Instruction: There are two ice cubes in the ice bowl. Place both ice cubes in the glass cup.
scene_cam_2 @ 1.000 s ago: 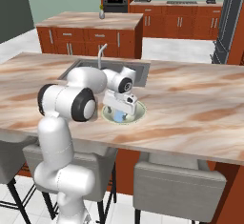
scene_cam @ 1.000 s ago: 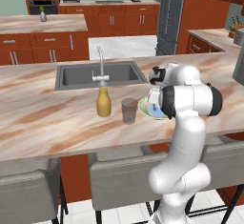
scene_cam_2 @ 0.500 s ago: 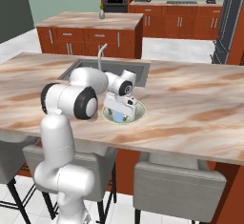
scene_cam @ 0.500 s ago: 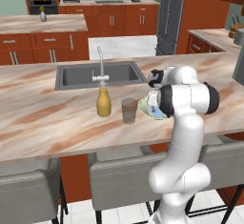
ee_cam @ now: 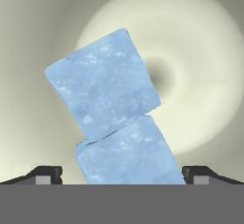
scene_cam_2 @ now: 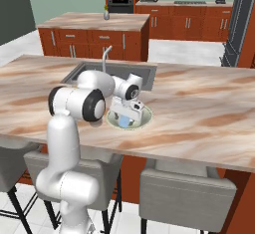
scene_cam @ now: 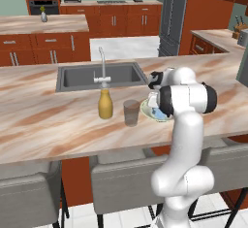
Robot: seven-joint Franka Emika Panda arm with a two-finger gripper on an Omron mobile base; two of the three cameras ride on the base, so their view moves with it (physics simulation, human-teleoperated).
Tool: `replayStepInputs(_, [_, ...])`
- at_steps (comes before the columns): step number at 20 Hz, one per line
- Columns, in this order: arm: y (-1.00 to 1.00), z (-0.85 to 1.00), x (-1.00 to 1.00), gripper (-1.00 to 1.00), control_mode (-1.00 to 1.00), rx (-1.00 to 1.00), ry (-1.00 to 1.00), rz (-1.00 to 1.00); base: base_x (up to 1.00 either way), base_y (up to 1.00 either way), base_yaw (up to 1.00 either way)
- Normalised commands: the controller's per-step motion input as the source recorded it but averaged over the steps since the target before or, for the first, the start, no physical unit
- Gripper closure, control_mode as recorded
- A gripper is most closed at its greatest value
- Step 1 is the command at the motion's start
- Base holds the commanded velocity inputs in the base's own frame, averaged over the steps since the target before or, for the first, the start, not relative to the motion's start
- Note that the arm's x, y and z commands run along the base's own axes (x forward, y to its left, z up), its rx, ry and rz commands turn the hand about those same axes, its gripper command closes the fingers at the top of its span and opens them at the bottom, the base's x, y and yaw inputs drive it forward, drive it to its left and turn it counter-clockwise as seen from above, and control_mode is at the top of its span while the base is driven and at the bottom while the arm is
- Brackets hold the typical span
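In the hand view two pale-blue ice cubes touch on the floor of the ice bowl [ee_cam: 200,70]: one ice cube [ee_cam: 102,89] further off, the other ice cube [ee_cam: 128,156] close between my finger tips [ee_cam: 45,174]. My gripper [ee_cam: 123,176] is open and points straight down into the bowl, its jaws on either side of the near cube and holding nothing. From the right, the gripper [scene_cam_2: 125,120] hangs over the ice bowl [scene_cam_2: 145,118], with a blue cube [scene_cam_2: 123,123] under it. The glass cup [scene_cam: 131,113] stands just left of the ice bowl [scene_cam: 145,109], beside my gripper [scene_cam: 156,108].
A yellow bottle [scene_cam: 105,105] stands left of the cup. Behind them lies the grey sink [scene_cam: 82,76] with its tap [scene_cam: 102,69]. Stools line the counter's near edge [scene_cam: 116,149]. Bare marble counter stretches right of the bowl [scene_cam_2: 199,113].
The hand has sunk a little lower into the bowl. Its jaws have stayed wide open, and the cubes, cup and bottle have not moved.
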Motion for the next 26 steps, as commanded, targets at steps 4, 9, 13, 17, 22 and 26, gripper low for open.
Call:
replayStepInputs(4, [0.00, -0.15, 0.14, -1.00, -1.00, 0.00, 0.00, 0.00, 0.00, 0.00, 0.00])
replayStepInputs(9, [0.00, -0.03, -0.11, -1.00, -1.00, 0.00, 0.00, 0.01, 0.00, 0.00, 0.00])
replayStepInputs(13, [0.00, 0.00, -0.06, -1.00, -1.00, 0.00, 0.00, 0.01, 0.00, 0.00, 0.00])
replayStepInputs(17, [0.00, 0.00, 0.00, -1.00, -1.00, 0.00, 0.00, 0.00, 0.00, 0.00, 0.00])
replayStepInputs(22, [0.00, 0.00, 0.00, 1.00, -1.00, 0.00, 0.00, 0.00, 0.00, 0.00, 0.00])
replayStepInputs(26, [0.01, 0.19, -0.14, 1.00, -1.00, 0.00, -0.08, 0.00, 0.00, 0.00, 0.00])
